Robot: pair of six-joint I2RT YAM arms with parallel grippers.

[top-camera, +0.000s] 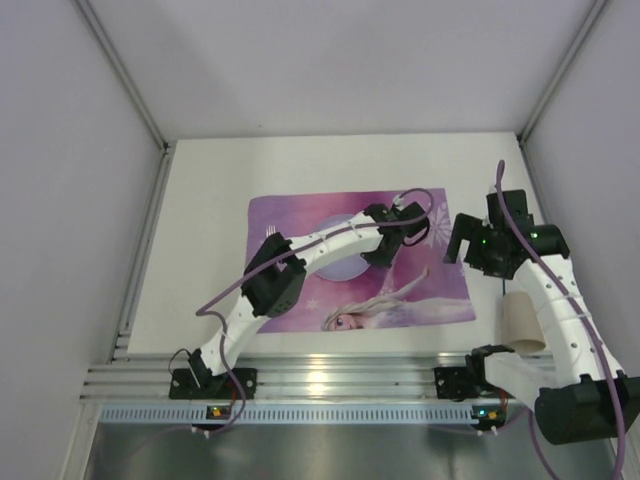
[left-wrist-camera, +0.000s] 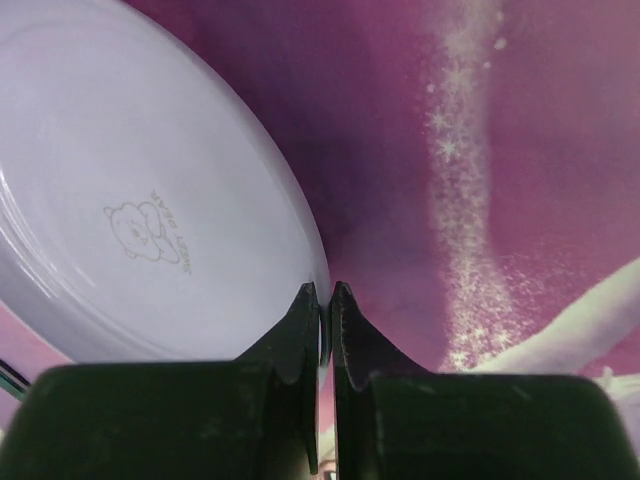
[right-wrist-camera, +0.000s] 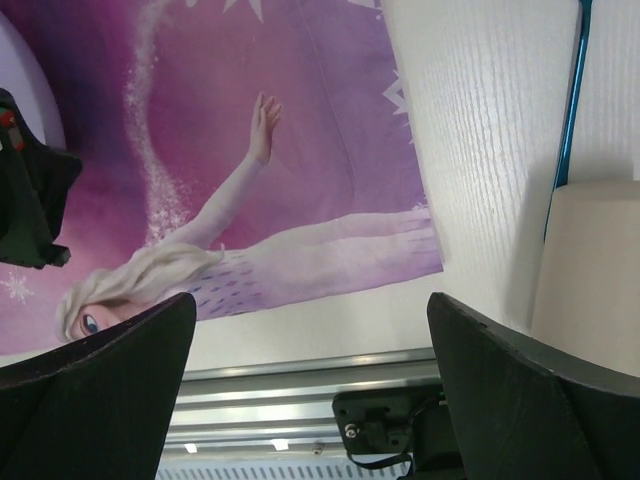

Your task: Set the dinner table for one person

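Over the placemat [top-camera: 290, 215], left pincer [left-wrist-camera: 326, 292] clamped on plate [left-wrist-camera: 150, 200] rim, right pincer [right-wrist-camera: 311, 300] wide open

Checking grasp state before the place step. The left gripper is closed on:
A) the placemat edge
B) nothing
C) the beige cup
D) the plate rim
D: in the left wrist view, the left gripper is shut with the rim of the white plate pinched between its fingers, over the purple placemat.
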